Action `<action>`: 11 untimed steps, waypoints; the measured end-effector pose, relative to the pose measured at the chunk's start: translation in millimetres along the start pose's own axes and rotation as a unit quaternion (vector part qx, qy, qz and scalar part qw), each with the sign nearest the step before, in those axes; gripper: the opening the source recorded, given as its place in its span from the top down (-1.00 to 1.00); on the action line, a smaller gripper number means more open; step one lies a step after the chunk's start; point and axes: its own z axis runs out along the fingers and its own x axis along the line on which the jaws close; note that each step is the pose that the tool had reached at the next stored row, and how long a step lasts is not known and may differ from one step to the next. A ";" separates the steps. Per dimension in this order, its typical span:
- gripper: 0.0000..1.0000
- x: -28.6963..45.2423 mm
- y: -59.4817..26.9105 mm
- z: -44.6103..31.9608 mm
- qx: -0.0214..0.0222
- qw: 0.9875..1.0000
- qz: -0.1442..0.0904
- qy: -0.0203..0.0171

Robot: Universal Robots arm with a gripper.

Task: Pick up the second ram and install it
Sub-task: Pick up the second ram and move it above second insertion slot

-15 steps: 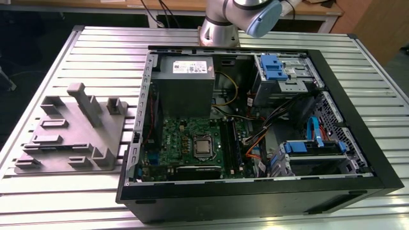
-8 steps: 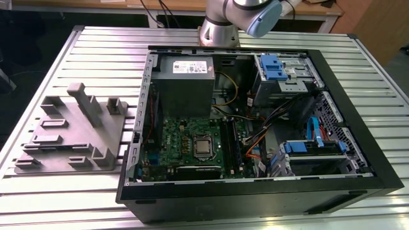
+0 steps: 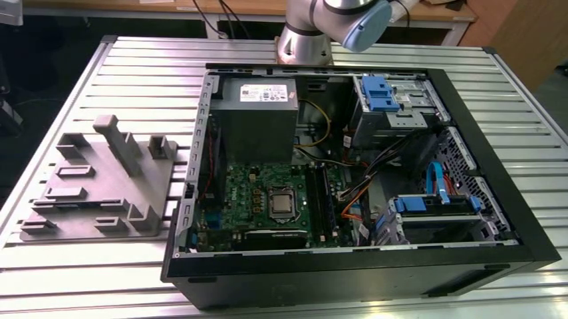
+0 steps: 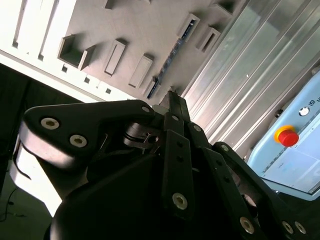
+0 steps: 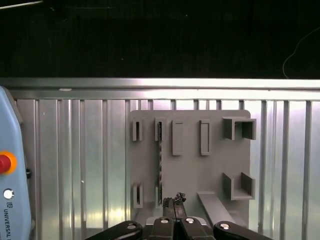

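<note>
The second ram (image 5: 160, 160) is a thin dark board standing on edge in a slot row of the grey fixture plate (image 5: 190, 170). In the second wrist view the ram (image 4: 167, 62) is a narrow dark strip on the same plate (image 4: 140, 25). My gripper (image 5: 173, 201) hangs well above the plate, close to one end of the ram, with its black fingertips pressed together and nothing between them. The second wrist view has the gripper (image 4: 172, 96) tip just beyond the ram's end. The green motherboard (image 3: 266, 199) lies in the open computer case (image 3: 355, 266).
The fixture (image 3: 98, 193) sits on the slatted metal table (image 3: 133, 66), at the exterior view's left of the case. A pale blue pendant with a red button (image 5: 5, 163) lies on the table beside the fixture. Cables, drive cages and a power supply (image 3: 257, 113) crowd the case.
</note>
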 end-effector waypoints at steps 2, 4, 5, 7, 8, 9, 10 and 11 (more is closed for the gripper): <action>0.80 0.2 0.1 3.2 0.000 1.000 0.002 0.000; 0.80 0.4 0.3 6.0 0.000 1.000 0.003 0.000; 0.80 0.4 0.3 6.9 0.000 1.000 0.003 0.000; 0.80 0.5 0.4 9.0 0.000 1.000 0.004 0.000; 0.80 0.6 0.5 10.3 0.000 1.000 0.004 0.000; 0.80 0.7 0.6 11.7 0.000 1.000 0.004 0.000; 0.80 0.8 0.6 13.2 0.000 1.000 0.004 0.000; 0.80 0.9 0.7 14.9 0.000 1.000 0.005 0.000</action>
